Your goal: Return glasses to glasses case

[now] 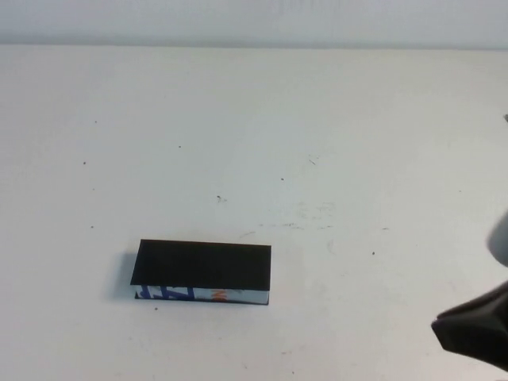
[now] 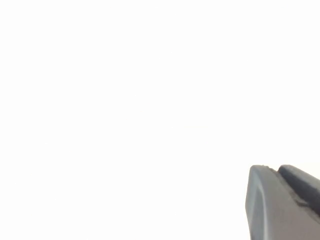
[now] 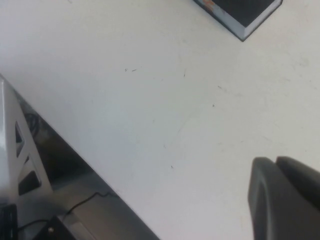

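Right gripper (image 1: 475,332): matte black housing, wedge-shaped with a blunt angular tip, seen at the near right edge of the high view; in its own wrist view it shows (image 3: 286,197) as two dark grey-black moulded fingers with rounded corners, lying pressed together with only a thin seam between them. Left gripper (image 2: 283,200): dark grey plastic, smooth rounded outer face, a narrow groove with slightly chipped edges dividing two parts, possibly the two fingers. No cables, screws or markings can be made out on either.
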`<state>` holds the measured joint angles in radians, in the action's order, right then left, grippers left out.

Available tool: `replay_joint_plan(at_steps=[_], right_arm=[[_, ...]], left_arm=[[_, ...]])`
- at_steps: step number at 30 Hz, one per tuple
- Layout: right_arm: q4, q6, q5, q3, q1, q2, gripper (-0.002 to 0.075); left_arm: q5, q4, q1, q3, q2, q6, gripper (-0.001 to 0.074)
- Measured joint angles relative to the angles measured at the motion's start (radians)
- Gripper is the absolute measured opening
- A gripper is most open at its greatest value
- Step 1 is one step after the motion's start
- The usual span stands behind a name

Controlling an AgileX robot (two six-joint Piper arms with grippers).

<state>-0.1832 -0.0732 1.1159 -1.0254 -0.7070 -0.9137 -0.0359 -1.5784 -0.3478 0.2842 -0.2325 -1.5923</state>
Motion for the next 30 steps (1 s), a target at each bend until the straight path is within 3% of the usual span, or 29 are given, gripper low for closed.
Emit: replay_joint_plan(at_steps=[5, 10, 15, 24, 27, 30], right_arm=[[0.0, 0.02, -0.092, 0.134, 0.0, 0.154, -0.0011], [-0.012, 0.022, -0.155, 0.214, 0.0, 0.232, -0.0011], [-0.041, 0.023, -0.119, 0.225, 0.0, 0.239, -0.0011], [-0.003, 0.025, -0.169, 0.235, 0.005, 0.24, -0.0011], [0.034, 0.025, -0.281, 0.284, 0.086, 0.264, -0.0011], [0.039, 0.013, -0.485, 0.411, 0.268, 0.322, -0.0011]], left_arm=[[0.047, 0.123, 0.0, 0.0, 0.005, 0.134, -0.0001], [0.258, 0.538, 0.0, -0.022, 0.005, 0.707, -0.0001], [0.307, 1.0, 0.0, -0.069, 0.007, 1.079, -0.0001], [0.291, 1.311, 0.0, -0.254, 0.007, 1.298, -0.0001], [0.267, 1.405, 0.0, -0.302, 0.007, 1.369, -0.0001], [0.214, 1.449, 0.0, -0.311, 0.007, 1.402, -0.0001]])
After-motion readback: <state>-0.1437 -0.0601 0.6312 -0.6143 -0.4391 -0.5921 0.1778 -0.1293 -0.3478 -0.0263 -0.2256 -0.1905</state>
